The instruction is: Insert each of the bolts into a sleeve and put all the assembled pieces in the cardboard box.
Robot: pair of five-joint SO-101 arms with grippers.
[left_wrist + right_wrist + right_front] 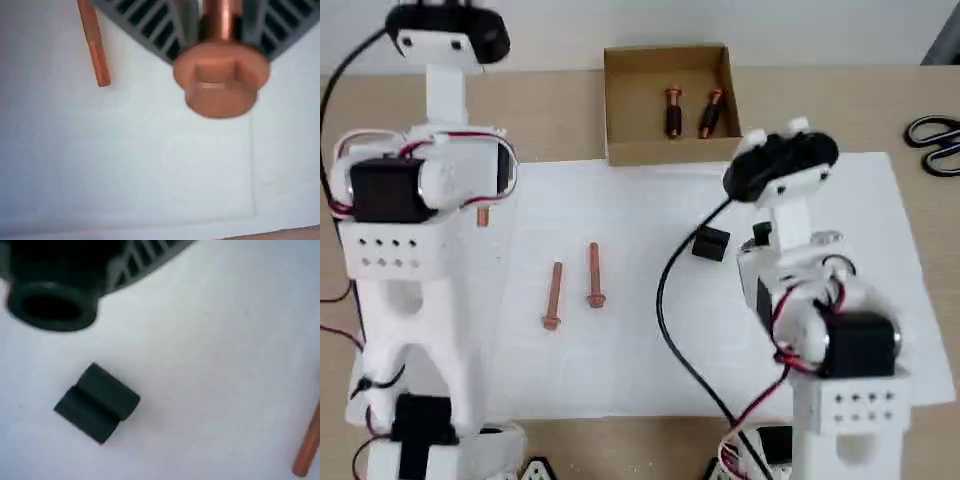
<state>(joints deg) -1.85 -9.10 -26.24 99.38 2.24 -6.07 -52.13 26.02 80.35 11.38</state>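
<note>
While our left gripper [218,22] clamps a bolt [220,82] by its shank, our right gripper [60,265] holds a black sleeve [52,307] near two loose sleeves [97,402].

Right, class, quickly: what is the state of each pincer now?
The left pincer is shut on a bolt.
The right pincer is shut on a sleeve.

held bolt [220,82]: we lose its shank at the view's edge | loose bolt [307,447]: cropped | scissors [932,143]: cropped | held sleeve [50,307]: blurred
</note>
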